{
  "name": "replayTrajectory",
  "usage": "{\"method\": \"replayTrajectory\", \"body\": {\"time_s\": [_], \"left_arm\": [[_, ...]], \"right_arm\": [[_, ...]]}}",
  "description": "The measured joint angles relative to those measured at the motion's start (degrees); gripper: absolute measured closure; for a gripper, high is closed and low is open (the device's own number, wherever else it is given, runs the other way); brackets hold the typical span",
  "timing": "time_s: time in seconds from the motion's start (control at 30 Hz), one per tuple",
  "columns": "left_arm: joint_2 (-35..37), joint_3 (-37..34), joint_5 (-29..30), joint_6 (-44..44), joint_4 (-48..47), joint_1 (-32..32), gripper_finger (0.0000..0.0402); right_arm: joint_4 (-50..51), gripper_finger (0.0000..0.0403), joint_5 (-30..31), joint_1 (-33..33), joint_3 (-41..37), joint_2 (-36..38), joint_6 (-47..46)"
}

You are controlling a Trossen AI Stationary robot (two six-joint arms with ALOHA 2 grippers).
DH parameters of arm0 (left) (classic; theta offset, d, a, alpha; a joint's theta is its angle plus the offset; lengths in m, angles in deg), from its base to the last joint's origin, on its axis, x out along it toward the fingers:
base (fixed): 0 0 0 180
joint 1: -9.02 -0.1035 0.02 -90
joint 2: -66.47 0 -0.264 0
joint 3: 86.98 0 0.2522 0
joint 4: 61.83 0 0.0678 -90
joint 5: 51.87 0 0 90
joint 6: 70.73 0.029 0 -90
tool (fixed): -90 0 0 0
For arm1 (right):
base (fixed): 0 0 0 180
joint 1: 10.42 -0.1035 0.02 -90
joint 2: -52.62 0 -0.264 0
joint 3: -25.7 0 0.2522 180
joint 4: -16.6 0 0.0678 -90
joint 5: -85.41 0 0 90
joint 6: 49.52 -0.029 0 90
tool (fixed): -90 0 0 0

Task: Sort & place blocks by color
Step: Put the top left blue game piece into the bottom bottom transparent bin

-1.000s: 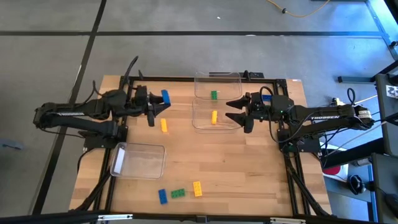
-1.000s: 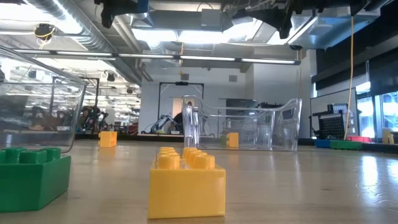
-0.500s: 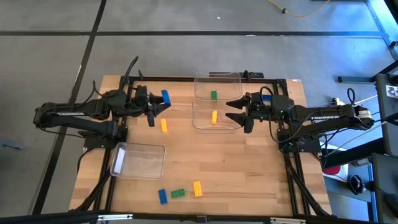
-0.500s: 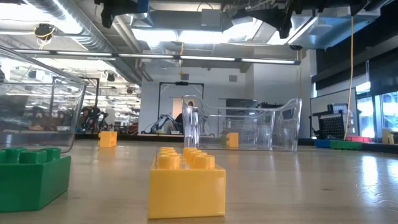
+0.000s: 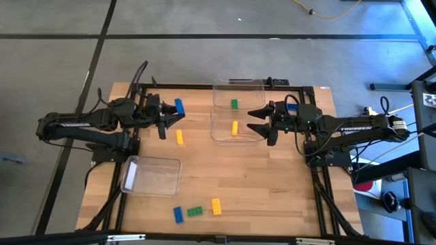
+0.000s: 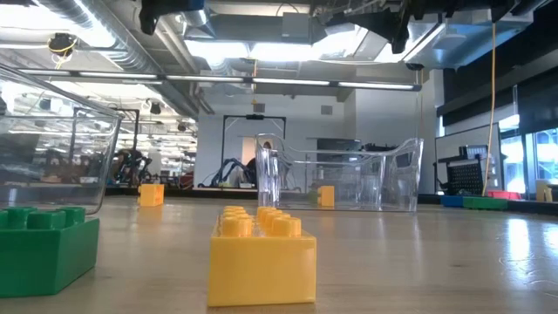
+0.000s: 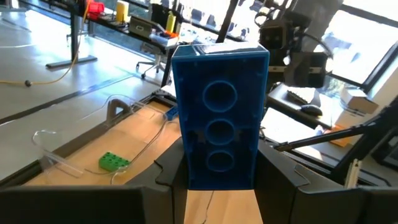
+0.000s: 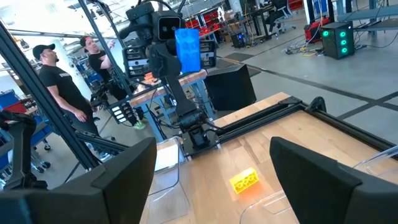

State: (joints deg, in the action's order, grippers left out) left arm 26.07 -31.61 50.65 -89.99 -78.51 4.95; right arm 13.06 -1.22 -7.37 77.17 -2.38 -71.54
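Note:
My left gripper (image 5: 172, 118) hangs over the table's left part, shut on a blue block (image 5: 180, 107). A yellow block (image 5: 179, 137) lies on the table just below it. My right gripper (image 5: 257, 123) stands open and holds nothing, beside the middle clear bin (image 5: 219, 133), which has a yellow block (image 5: 234, 128) in it. The far bin (image 5: 253, 87) contains a green block (image 5: 234, 104). A blue (image 5: 178, 214), a green (image 5: 195, 211) and a yellow block (image 5: 216, 206) lie near the front edge. My left gripper pinches the blue block's lower end (image 7: 216, 177) between its two fingers, which reach level from the table's left side. The block stands upright above the fingers (image 8: 188, 50), lifted clear of the table. Its hollow underside (image 7: 217, 118) faces the wrist camera.
A third clear bin (image 5: 170, 163) stands upright at the near left. Black frame rails (image 5: 204, 87) run along the table's edges. Bare wood lies between the bins and the front blocks. Two people (image 8: 62, 81) stand beyond the table.

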Motion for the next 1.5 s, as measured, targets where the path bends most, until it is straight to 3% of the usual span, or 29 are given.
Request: {"method": "replayTrajectory", "body": {"time_s": [0.4,1.27,1.5], "left_arm": [[3.85,0.0,0.04,-0.13,0.02,0.33,0.0276],[3.81,0.02,1.59,-0.13,-1.07,7.99,0.0276],[3.18,0.02,-0.98,-0.14,-0.95,8.03,0.0276]], "right_arm": [[0.0,0.0086,0.0,-0.02,0.0,0.0,0.02],[0.0,0.0086,0.0,0.0,0.0,0.0,-0.17],[0.0,0.0086,0.0,-0.02,0.0,0.0,-0.17]]}}
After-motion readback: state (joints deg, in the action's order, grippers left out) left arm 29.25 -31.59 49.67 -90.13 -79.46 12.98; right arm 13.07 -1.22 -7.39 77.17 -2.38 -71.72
